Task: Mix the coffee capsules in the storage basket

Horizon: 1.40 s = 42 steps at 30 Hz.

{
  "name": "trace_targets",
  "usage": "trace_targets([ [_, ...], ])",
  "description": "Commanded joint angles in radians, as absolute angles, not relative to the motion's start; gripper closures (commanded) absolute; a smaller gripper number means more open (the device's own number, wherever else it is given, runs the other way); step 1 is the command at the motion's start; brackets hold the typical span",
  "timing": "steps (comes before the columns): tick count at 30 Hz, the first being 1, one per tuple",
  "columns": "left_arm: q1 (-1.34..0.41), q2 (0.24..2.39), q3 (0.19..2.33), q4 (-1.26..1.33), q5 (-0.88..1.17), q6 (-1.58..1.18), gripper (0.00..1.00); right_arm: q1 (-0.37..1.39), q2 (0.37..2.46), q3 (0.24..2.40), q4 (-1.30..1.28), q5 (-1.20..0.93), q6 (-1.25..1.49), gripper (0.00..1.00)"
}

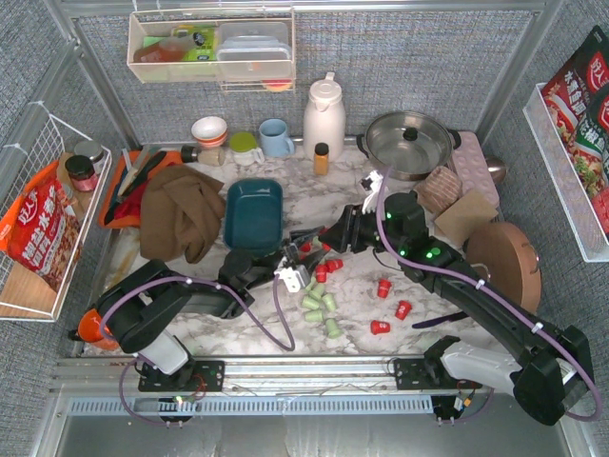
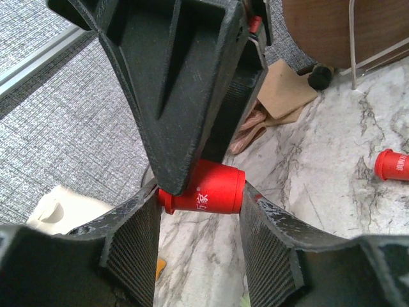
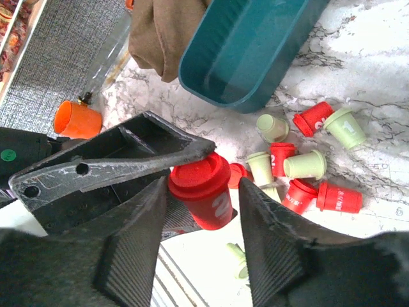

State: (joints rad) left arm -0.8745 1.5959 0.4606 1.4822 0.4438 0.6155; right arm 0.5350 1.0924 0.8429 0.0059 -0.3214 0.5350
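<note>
One red coffee capsule [image 2: 208,192] hangs above the table where both grippers meet. My left gripper [image 2: 199,211] is shut on it end to end, lid against one pad, base against the other. In the right wrist view the same capsule [image 3: 203,185] sits between the fingers of my right gripper [image 3: 204,204], which stands open with a gap on the capsule's right side. The teal storage basket [image 1: 254,211] lies just behind, and its inside [image 3: 249,51] shows no capsules. Several red and mint-green capsules [image 1: 324,286] lie loose on the marble in front of it.
A brown cloth [image 1: 181,211] lies left of the basket beside an orange tray [image 1: 119,190]. Cups, a white jug [image 1: 324,116] and a lidded pot [image 1: 409,141] line the back. A round wooden board [image 1: 504,262] lies at the right. A bottle with an orange cap [image 3: 77,119] lies near the left arm's base.
</note>
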Motion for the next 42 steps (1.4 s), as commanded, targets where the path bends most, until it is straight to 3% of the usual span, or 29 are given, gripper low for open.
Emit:
trace_targets([
  [1, -0.874, 1.59, 0.46, 1.517, 0.428, 0.621, 0.56, 0.533, 1.083, 0.851, -0.011, -0.323, 0.532, 0.43],
  [6, -0.873, 1.594, 0.451, 1.521, 0.388, 0.607, 0.57, 0.529, 1.062, 0.853, -0.031, -0.308, 0.522, 0.32],
  [13, -0.862, 1.607, 0.403, 1.605, 0.188, 0.489, 0.58, 0.528, 0.977, 0.883, -0.149, -0.186, 0.418, 0.32],
  [18, -0.799, 1.563, 0.411, 1.512, 0.001, 0.307, 0.61, 0.528, 0.923, 0.879, -0.232, -0.034, 0.322, 0.32],
  [22, -0.719, 1.514, 0.48, 1.285, -0.135, 0.133, 0.64, 0.528, 0.9, 0.855, -0.251, 0.037, 0.285, 0.32],
  [26, -0.603, 1.514, 0.614, 0.861, -0.226, -0.119, 0.64, 0.528, 0.911, 0.832, -0.247, 0.062, 0.27, 0.32],
  [35, -0.457, 1.664, 0.901, 0.384, -0.154, -0.327, 0.61, 0.529, 1.044, 0.804, -0.221, 0.067, 0.256, 0.32],
  [42, -0.408, 1.858, 1.111, 0.23, -0.094, -0.352, 0.6, 0.539, 1.221, 0.794, -0.126, 0.034, 0.273, 0.32],
])
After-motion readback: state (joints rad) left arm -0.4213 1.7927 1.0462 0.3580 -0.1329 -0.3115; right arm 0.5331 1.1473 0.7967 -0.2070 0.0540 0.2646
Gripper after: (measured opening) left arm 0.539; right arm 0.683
